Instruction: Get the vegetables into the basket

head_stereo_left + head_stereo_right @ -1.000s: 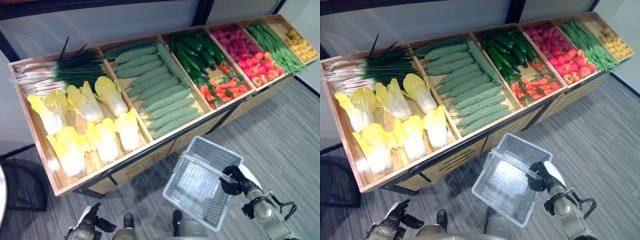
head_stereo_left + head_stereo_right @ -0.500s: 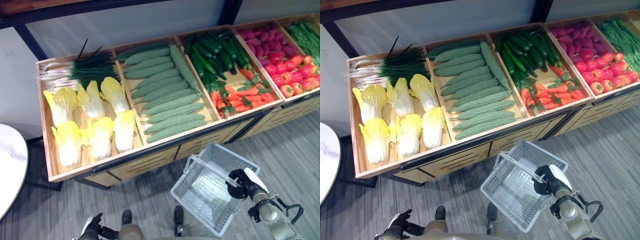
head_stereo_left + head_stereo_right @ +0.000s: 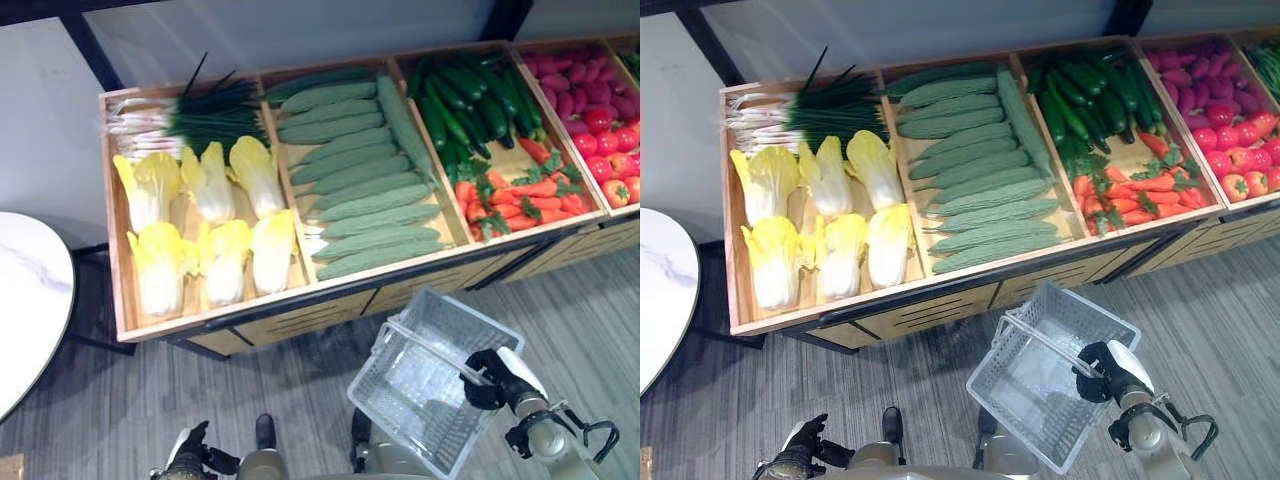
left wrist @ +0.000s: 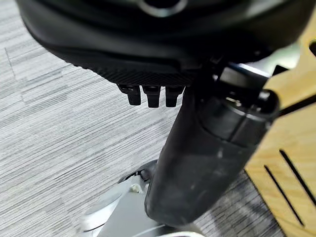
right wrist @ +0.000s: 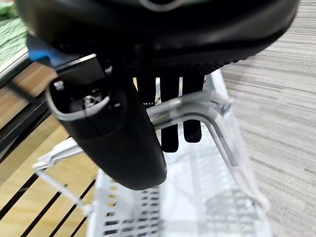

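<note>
On grey carpet [image 3: 90, 420] before wooden produce bins [image 3: 300, 300], the right hand [image 3: 1102, 362] grips the basket [image 3: 1040, 385] handle.

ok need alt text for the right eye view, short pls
The robot's right hand holds a white plastic basket by its handle, in front of a long wooden produce stand. Its bins hold pale yellow cabbages, ridged green gourds, dark cucumbers and orange carrots.

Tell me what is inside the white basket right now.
The basket, hanging by its handle from the right hand, holds no vegetables: its mesh bottom and walls show bare. The corner nearest the right hand is covered by it, so that part cannot be checked.
</note>
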